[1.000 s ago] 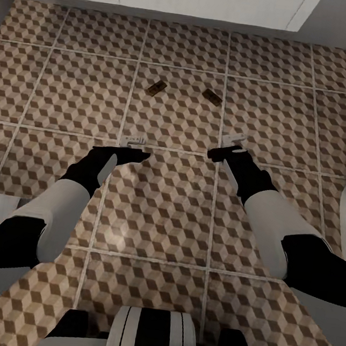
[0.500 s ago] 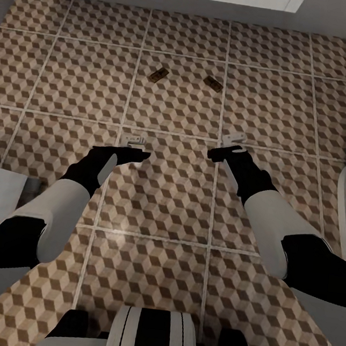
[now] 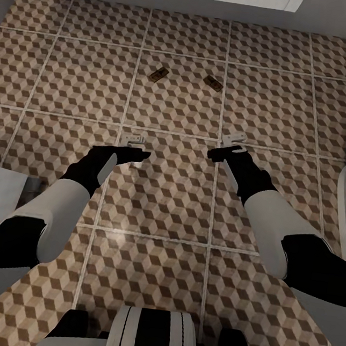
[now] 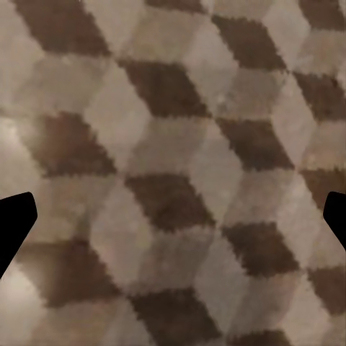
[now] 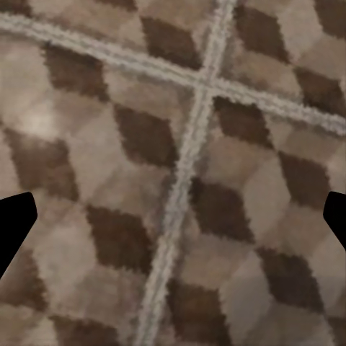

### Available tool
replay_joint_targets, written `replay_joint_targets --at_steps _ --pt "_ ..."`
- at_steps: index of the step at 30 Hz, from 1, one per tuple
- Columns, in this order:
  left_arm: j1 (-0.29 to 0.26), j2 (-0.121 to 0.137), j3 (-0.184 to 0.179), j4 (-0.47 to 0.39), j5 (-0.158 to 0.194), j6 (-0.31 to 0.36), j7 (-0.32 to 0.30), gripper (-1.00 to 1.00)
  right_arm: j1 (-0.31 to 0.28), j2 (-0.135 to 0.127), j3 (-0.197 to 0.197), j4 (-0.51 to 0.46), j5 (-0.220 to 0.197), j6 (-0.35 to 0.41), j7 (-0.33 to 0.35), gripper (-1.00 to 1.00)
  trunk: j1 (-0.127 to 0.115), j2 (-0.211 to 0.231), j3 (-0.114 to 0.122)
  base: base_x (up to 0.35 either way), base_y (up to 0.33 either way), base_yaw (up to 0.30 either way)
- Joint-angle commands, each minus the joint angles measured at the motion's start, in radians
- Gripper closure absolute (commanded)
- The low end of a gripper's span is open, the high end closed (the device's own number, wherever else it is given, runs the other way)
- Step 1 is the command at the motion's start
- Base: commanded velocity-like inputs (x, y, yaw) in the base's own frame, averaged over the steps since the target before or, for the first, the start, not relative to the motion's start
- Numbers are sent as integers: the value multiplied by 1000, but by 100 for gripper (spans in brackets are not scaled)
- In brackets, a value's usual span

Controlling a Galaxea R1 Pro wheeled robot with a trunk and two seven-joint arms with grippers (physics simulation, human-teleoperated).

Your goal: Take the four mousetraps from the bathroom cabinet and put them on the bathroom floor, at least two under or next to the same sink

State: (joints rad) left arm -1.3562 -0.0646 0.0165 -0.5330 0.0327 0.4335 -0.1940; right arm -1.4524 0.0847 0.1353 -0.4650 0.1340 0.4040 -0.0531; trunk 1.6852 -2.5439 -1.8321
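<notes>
Two mousetraps (image 3: pixel 158 74) (image 3: pixel 213 82) lie flat on the bathroom floor (image 3: pixel 69 90), near each other on one tile, well ahead of both claws. Left gripper (image 3: pixel 134 139) and right gripper (image 3: pixel 234 141) hover above the tiles, jaws spread apart, holding nothing.

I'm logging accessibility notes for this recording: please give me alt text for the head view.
Two mousetraps lie apart on the cube-patterned bathroom floor, ahead of the robot's two outstretched arms. The left gripper and right gripper hover above the tiles, holding nothing, with a pale wall base along the far edge.
</notes>
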Motion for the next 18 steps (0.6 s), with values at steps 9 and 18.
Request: replay_joint_targets --at_steps 9,18 --pt "0 0 0 -51 4 10 -1 -100 0 0 4 4 7 7 -2 -100 0 0 0 0 0 0" --pt "0 0 -1 -73 4 12 -1 -100 0 0 4 6 7 7 -2 -100 0 0 0 0 0 0"
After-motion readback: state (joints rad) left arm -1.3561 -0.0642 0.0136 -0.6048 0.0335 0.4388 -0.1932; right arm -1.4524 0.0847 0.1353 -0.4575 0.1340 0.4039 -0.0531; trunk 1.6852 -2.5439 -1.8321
